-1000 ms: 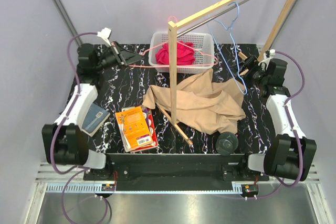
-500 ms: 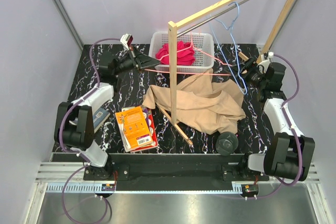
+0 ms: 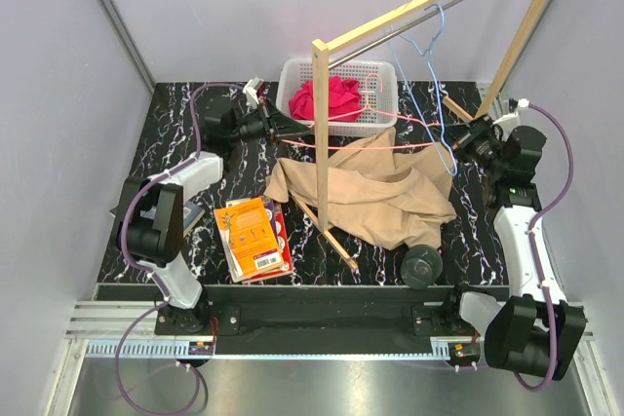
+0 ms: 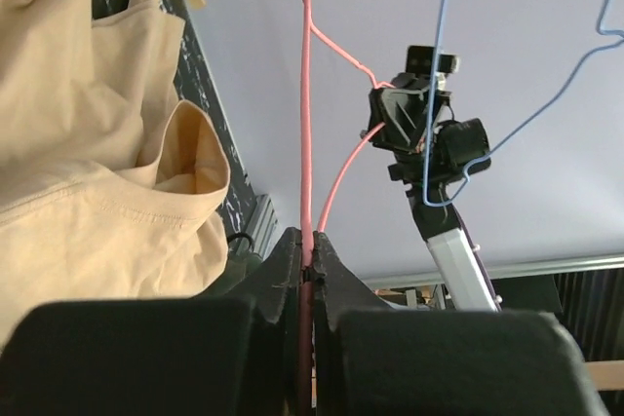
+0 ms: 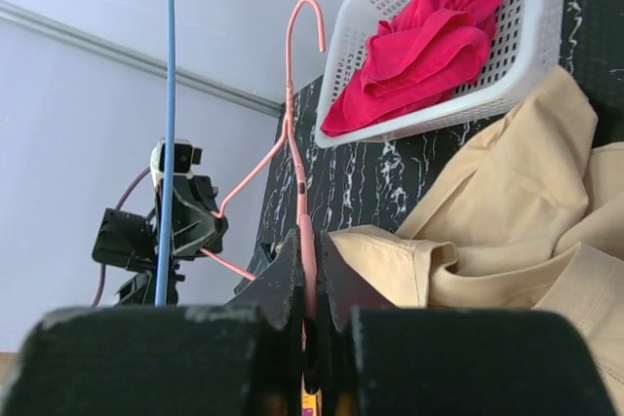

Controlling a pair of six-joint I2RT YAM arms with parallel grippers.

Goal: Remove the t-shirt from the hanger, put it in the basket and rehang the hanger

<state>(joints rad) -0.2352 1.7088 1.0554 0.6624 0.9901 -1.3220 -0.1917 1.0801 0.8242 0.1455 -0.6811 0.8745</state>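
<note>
The beige t-shirt (image 3: pixel 380 197) lies crumpled on the black marbled table, off the pink wire hanger (image 3: pixel 385 146). That hanger is stretched level above the shirt between both grippers. My left gripper (image 3: pixel 295 133) is shut on one end of the wire (image 4: pixel 305 94), fingertips pinched around it (image 4: pixel 310 241). My right gripper (image 3: pixel 456 139) is shut on the other end (image 5: pixel 292 124), jaws tight on the wire (image 5: pixel 305 245). The shirt's folded hem shows below in both wrist views (image 4: pixel 97 143) (image 5: pixel 507 221).
A white basket (image 3: pixel 375 75) holding a red cloth (image 3: pixel 331 96) stands at the back. A wooden rack post (image 3: pixel 321 133) rises mid-table, and a blue hanger (image 3: pixel 429 56) hangs from its rail. An orange book (image 3: pixel 255 236), a dark round object (image 3: pixel 421 265) and a wooden stick (image 3: pixel 327 236) lie near the front.
My left arm moved slightly right and down, carrying the pink hanger in front of the basket. My right gripper closed on the hanger's other end.
</note>
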